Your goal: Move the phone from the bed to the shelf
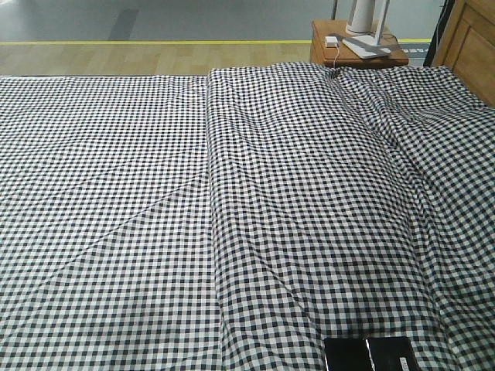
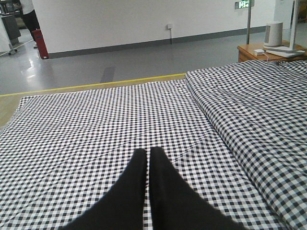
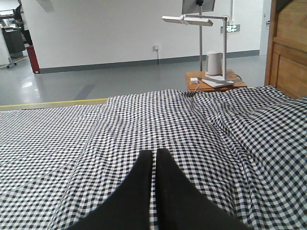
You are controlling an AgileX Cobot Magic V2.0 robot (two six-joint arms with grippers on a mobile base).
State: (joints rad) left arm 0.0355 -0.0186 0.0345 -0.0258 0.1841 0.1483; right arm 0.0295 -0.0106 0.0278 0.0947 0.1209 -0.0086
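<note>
The bed [image 1: 155, 193] fills nearly everything I see: a wide spread of black-and-white checked cloth, flat on the left and wrinkled into long folds on the right. At its far right corner stands a brown panelled wooden piece [image 1: 473, 46], which I take for the headboard. Beside it is a small brown side surface [image 1: 319, 48] carrying a white lamp [image 3: 201, 19] and a few small white items. I see no pale shelf with open compartments in any view, so the place where the phone must go is out of sight for now.

My left tool [image 2: 147, 160] hangs low over the flat left part of the cloth, its two dark fingers pressed together with only a hairline of cloth showing between them and nothing in the grip. My right tool [image 3: 154, 160] is clenched the same way, empty, over the wrinkled part.

I see no phone on the bed in the front view. My right tool shows at its very bottom edge as a glossy black shape cut off by the frame, seemingly in two panels side by side, and I cannot tell more. Neither wrist view shows the phone.

I judge the task barely begun: nothing is picked up. Finding, grasping, carrying and setting down on the shelf are all left.
</note>
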